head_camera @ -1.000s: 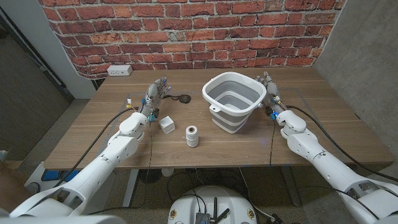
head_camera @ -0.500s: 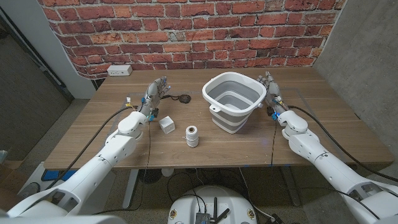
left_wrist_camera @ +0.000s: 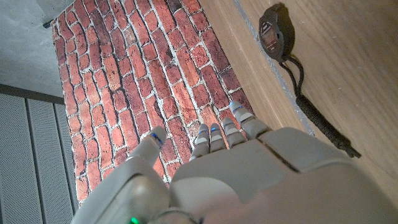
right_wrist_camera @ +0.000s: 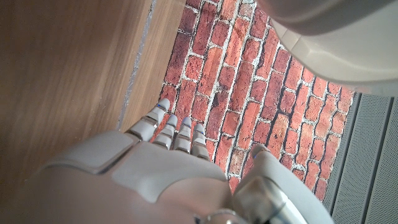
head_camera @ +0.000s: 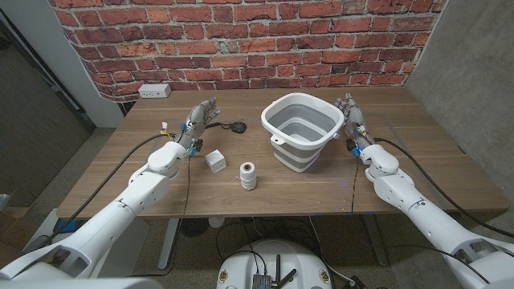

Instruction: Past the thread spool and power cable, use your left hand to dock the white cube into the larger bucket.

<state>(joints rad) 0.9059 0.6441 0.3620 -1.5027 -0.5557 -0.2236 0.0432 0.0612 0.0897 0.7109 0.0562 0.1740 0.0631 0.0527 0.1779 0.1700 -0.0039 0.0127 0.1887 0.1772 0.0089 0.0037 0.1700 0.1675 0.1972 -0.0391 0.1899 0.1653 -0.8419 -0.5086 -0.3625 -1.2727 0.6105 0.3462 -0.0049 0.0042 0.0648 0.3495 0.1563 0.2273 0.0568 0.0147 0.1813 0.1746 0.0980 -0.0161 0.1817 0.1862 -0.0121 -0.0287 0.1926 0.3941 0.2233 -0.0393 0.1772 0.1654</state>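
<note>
I have the wooden table [head_camera: 120, 172] spread under both arms, with the brick wall [head_camera: 241, 40] rising behind its far edge. The biggest thing standing on it is the grey bucket [head_camera: 301, 132] with a white rim, upright and right of centre, its mouth open to me. My right hand [head_camera: 351, 115] stands just beside the bucket's right side, fingers together and pointing away toward the wall, holding nothing; from the right wrist camera I see those fingers [right_wrist_camera: 177, 134] straight and close to each other, with the bucket's pale wall near them. My left hand [head_camera: 200, 121] hovers over the left half of the table, fingers loosely spread and gripping nothing; the left wrist camera shows the fingertips [left_wrist_camera: 214, 134] apart against the bricks. The thread spool [head_camera: 248, 176] stands upright near the table's middle, toward the front, left of the bucket and apart from it. The white cube [head_camera: 215, 160] sits on the table just behind and left of the spool, in front of my left hand and not touched by it. A small dark round device with a cord [left_wrist_camera: 273, 37] lies on the wood beyond the left hand, between it and the bucket. A white power strip [head_camera: 154, 91] sits at the table's far left edge against the wall.
</note>
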